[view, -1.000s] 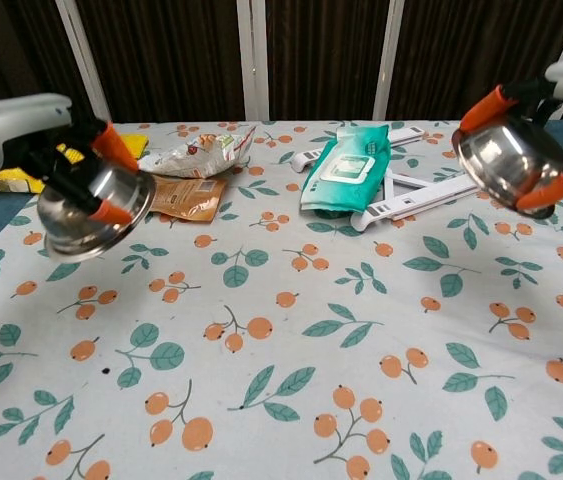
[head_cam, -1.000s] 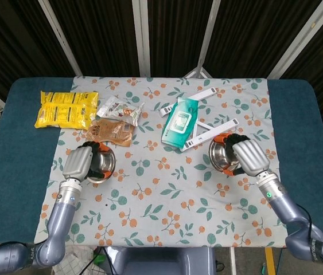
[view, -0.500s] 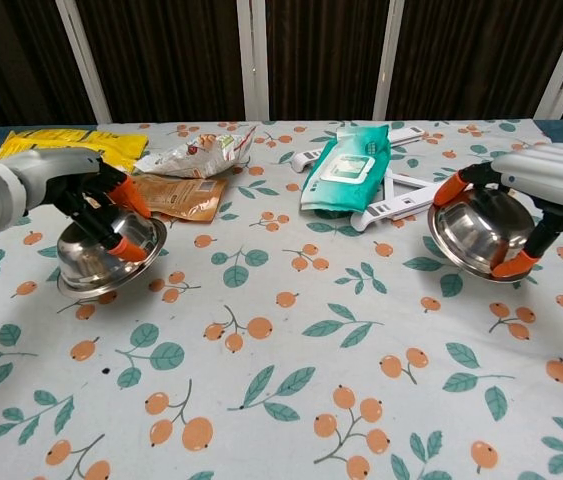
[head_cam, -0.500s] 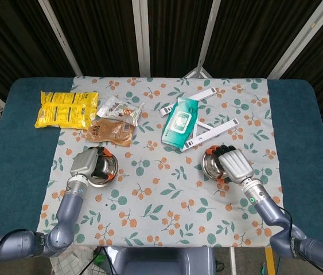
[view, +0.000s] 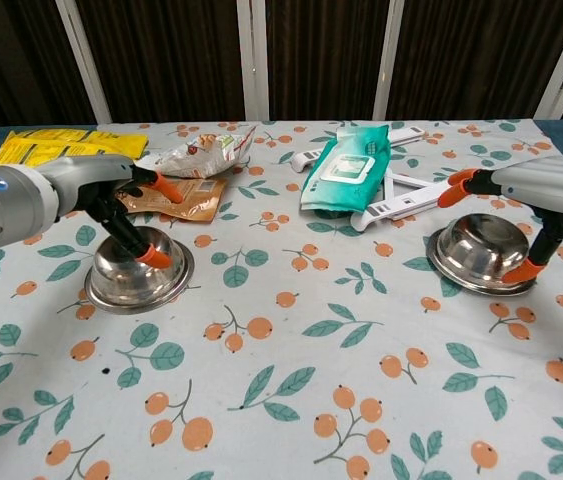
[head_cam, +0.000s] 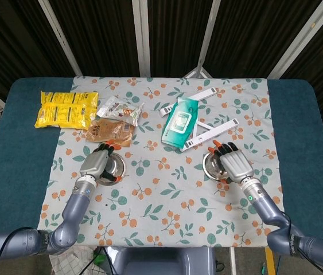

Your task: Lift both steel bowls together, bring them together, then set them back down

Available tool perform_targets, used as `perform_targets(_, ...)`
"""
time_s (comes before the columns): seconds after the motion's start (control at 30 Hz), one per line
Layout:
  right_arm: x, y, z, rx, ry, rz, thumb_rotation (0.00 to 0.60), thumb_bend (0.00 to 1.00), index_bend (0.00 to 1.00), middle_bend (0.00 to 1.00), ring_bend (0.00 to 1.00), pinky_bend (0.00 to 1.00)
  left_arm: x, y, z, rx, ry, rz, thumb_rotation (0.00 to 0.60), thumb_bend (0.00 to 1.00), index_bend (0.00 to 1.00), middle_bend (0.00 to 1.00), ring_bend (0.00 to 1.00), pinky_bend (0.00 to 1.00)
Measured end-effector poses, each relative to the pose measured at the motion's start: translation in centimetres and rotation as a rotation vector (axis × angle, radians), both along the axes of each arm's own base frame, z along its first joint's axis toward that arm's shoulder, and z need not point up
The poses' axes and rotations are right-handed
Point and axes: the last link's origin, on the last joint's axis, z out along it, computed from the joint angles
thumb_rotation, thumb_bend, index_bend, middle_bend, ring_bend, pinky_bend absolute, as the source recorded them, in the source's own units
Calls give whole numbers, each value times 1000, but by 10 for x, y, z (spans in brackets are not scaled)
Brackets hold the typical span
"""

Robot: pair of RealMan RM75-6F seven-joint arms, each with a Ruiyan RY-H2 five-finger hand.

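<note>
Two steel bowls sit on the flowery cloth (view: 291, 400), well apart. The left bowl (view: 141, 283) is on the left side, just near of the brown packet (view: 176, 197). The left hand (view: 111, 200) rests over it with fingers spread around its rim. The right bowl (view: 483, 258) is on the right side, near the white stand (view: 411, 200). The right hand (view: 546, 190) lies on top of it, fingers opened out. A green wipes pack (view: 346, 165) and a yellow bag (view: 56, 147) lie on the far side.
</note>
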Motion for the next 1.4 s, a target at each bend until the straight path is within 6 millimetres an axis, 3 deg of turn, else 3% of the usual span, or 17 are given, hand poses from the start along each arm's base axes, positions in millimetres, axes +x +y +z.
perform_targets(0.33,5,-3,9,-25,-109,-91,600,0,107,10,97,72,10,-3,15,42,-91,-48,600,0,169,0,0,76)
perform_targets(0.5,-3,-10,41,-147,-227,-124,600,0,110,10,104,72,-1,-13,45,85,-50,-95,600,0,188,0,0,76)
perform_targets(0.6,-17,-8,71,-263,-307,-135,600,0,122,10,104,72,-18,-27,71,153,19,-133,600,0,190,0,0,76)
perform_targets(0.8,-54,16,116,-330,-435,-167,600,0,123,10,106,72,-71,-74,130,358,128,-167,600,0,191,0,0,76)
perform_targets(0.93,-73,43,135,-353,-471,-159,600,0,123,10,106,72,-110,-123,165,463,149,-128,600,0,196,0,0,76)
perform_targets(1.13,-85,89,139,-376,-399,-102,600,0,128,10,106,62,-144,-169,184,537,163,-96,600,0,201,0,0,76)
perform_targets(1.4,-84,133,135,-346,-271,-60,600,0,139,10,108,62,-167,-199,189,572,200,-81,600,0,202,0,0,76)
